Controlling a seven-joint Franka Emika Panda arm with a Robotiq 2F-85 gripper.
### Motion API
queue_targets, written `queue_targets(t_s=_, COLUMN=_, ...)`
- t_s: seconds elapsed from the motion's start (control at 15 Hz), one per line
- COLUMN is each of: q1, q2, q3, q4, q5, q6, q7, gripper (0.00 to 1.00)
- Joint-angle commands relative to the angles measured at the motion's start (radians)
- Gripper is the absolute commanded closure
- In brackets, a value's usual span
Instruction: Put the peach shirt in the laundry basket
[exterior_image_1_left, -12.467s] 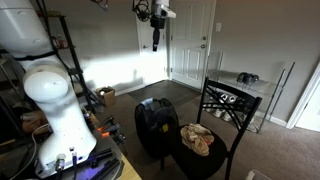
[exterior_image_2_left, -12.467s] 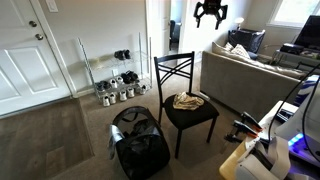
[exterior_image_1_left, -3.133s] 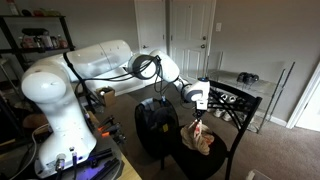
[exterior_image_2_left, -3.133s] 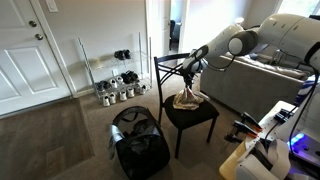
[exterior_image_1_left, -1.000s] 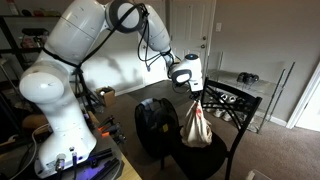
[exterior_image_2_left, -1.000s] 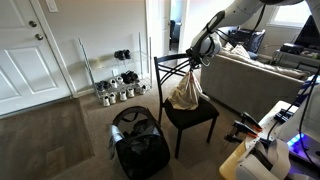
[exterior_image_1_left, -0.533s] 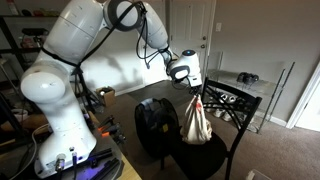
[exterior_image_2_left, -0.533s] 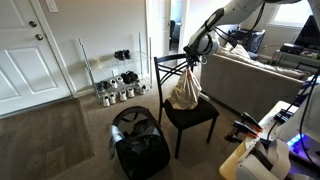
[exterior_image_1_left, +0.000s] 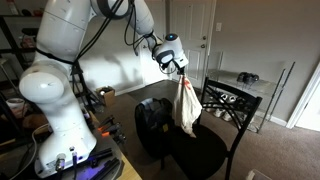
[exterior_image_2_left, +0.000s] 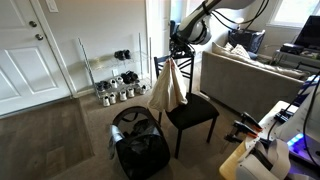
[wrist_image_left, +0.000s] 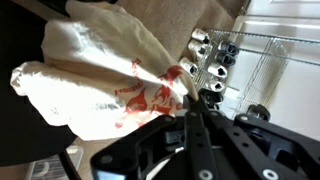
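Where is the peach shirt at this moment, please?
In both exterior views the peach shirt hangs from the gripper, between the chair and the laundry basket on the floor.

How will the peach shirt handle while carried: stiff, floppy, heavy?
Floppy, probably: the peach shirt hangs in a limp drape from the claw. Likely light, since one pinched bunch carries it. It may swing against the chair beside it.

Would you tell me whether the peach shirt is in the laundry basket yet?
Out. The peach shirt hangs in the air from the shut gripper, beside the chair; the laundry basket stands lower down.
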Motion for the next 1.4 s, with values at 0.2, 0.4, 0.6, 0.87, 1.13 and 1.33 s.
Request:
queue_targets(t_s=0.2, q1=-0.188, q2=-0.087, q3=0.313, q4=-0.106, q5=0.027, q6=0.032, q7=-0.195, gripper=1.0)
queue_targets(t_s=0.4, q1=-0.255, q2=-0.106, q3=0.431, q4=-0.127, q5=0.018, q6=0.028, q7=-0.255, gripper=1.0)
queue_targets(t_s=0.6, q1=-0.31, q2=-0.113, q3=0.533, q4=-0.139, q5=0.015, q6=0.029, q7=-0.305, gripper=1.0)
queue_targets(t_s=0.87, q1=-0.367, q2=-0.107, q3=0.67, q4=-0.153, q5=0.007, q6=0.02, q7=-0.368, gripper=1.0)
queue_targets(t_s=1.13, q1=-0.408, q2=-0.086, q3=0.79, q4=-0.172, q5=-0.003, q6=0.013, q7=-0.422, gripper=1.0)
queue_targets(t_s=1.33, q1=-0.417, q2=-0.066, q3=0.852, q4=-0.174, q5=-0.013, q6=0.006, q7=-0.448, gripper=1.0)
